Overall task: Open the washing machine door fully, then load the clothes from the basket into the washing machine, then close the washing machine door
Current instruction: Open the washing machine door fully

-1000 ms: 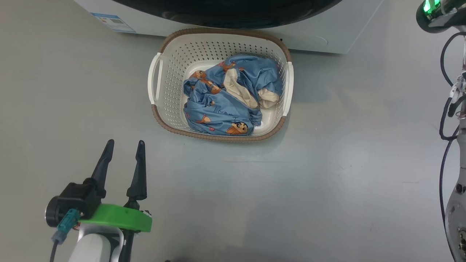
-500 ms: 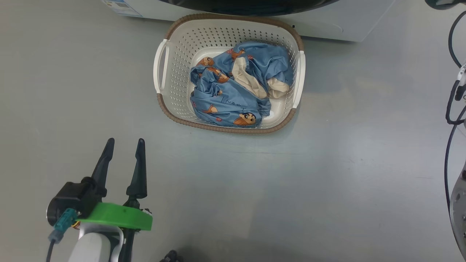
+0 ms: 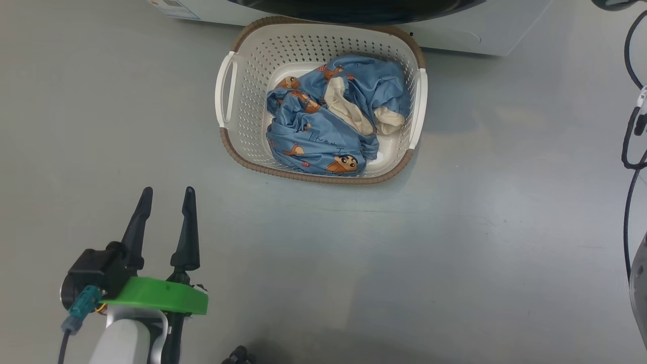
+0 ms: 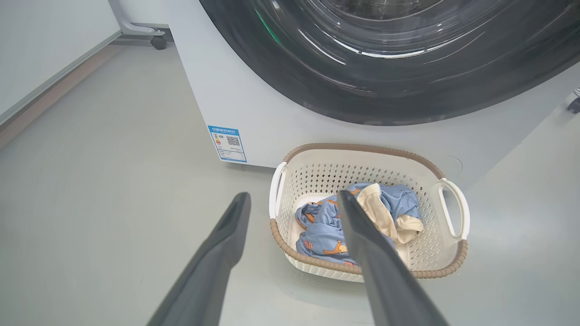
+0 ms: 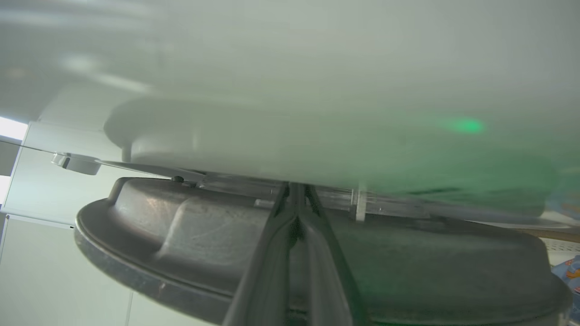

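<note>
Since one second ago the head camera has swung, so the whole picture has shifted. The basket (image 3: pixel 242 101) now sits higher and further right in frame, and less of the washing machine (image 3: pixel 485 35) shows along the far edge. I see the basket in the same spot, hard against the machine's front.

**Left gripper** (image 3: pixel 168 190): it hovers at near left over bare floor (image 3: pixel 455 227), well apart from the basket, fingers spread wide and empty. From its wrist, the left gripper (image 4: pixel 293 197) points toward the basket (image 4: pixel 362 147).

**Clothes** (image 3: pixel 323 126): a crumpled blue printed bundle with cream parts lies inside the basket, toward its right half. The left wrist view also shows the clothes (image 4: pixel 317 222).

**Washing machine door** (image 4: pixel 385 81): its glossy black rim lies against the white front of the washing machine (image 4: pixel 235 90), above the basket. I cannot tell whether it is latched.

**Right gripper** (image 5: pixel 295 188): its fingers are pressed together on a thin edge of the washing machine door. Its tips meet a seam between a blurred white curved surface and a dark grey moulded part, both belonging to the door.

**Surface and room:** the floor (image 4: pixel 90 181) is smooth, pale grey and faintly glossy. A blue label sticker (image 4: pixel 228 144) marks the machine's lower left front. A white wall (image 4: pixel 45 22) with a brownish skirting strip (image 4: pixel 54 86) runs along the far left, and a caster (image 4: pixel 158 42) stands beyond the machine's corner. Black cables (image 3: pixel 629 126) hang at the right edge of the head view.
</note>
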`<state>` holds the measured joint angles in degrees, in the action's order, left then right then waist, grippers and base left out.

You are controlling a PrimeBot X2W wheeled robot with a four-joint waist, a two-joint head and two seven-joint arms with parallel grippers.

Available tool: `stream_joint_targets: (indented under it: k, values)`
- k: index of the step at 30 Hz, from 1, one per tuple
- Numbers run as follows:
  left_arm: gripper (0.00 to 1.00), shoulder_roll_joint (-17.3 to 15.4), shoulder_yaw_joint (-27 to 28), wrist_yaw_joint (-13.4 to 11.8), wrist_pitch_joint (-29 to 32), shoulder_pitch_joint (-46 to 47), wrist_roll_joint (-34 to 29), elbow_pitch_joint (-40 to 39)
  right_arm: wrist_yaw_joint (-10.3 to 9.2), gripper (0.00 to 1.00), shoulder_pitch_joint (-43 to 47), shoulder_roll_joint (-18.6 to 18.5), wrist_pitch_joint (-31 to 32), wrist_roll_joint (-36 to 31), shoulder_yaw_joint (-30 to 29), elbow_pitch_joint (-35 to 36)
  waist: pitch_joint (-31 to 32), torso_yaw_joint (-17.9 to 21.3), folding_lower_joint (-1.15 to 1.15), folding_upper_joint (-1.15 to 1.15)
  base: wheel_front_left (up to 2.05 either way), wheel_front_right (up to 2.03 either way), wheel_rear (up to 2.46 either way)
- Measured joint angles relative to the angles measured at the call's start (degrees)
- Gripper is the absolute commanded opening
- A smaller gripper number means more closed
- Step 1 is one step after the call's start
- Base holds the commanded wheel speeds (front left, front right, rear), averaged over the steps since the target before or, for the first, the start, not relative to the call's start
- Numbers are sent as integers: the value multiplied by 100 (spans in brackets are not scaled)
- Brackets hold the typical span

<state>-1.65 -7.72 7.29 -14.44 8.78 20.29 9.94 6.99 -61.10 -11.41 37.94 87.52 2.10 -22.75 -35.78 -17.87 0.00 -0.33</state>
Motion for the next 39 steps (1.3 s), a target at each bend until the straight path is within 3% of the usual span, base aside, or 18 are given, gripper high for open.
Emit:
stream_joint_targets:
  k: [17,30,39]
  values:
    - [100,9,191,0,0,68,11,68,0,0,138,276,568,-25,778,-135,215,240,0,0,0,0,0]
    - [100,8,266,0,0,90,-26,253,0,0,987,735,817,276,1532,178,855,529,0,0,0,0,0]
    - [100,8,132,0,0,19,-25,357,0,0,1652,735,810,481,1938,315,1380,564,0,0,0,0,0]
